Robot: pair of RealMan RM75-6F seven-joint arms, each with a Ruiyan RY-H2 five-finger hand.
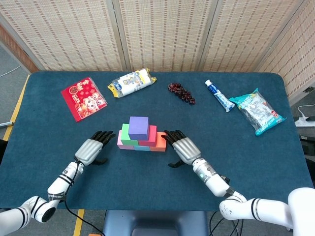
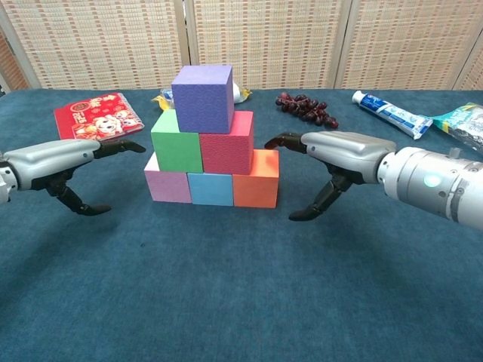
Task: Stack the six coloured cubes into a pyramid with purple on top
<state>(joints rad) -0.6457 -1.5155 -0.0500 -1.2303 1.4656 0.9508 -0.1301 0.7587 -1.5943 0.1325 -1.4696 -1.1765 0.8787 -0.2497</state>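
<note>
The cubes stand as a pyramid at the table's middle. Its bottom row is a pink cube [image 2: 167, 185], a light blue cube [image 2: 210, 188] and an orange cube [image 2: 256, 179]. Above them sit a green cube [image 2: 176, 143] and a red cube [image 2: 226, 143]; the purple cube [image 2: 201, 97] [image 1: 139, 126] is on top. My left hand [image 2: 64, 160] [image 1: 91, 149] hovers flat just left of the pink cube, fingers apart, holding nothing. My right hand [image 2: 332, 153] [image 1: 181, 147] lies open just right of the orange cube, its fingertips close beside it.
At the back lie a red booklet [image 1: 83, 97], a snack bag [image 1: 131, 82], grapes [image 1: 181, 93], a toothpaste tube [image 1: 219, 96] and a teal packet [image 1: 257, 111]. Dark blue cloth [image 1: 147, 187] covers the table.
</note>
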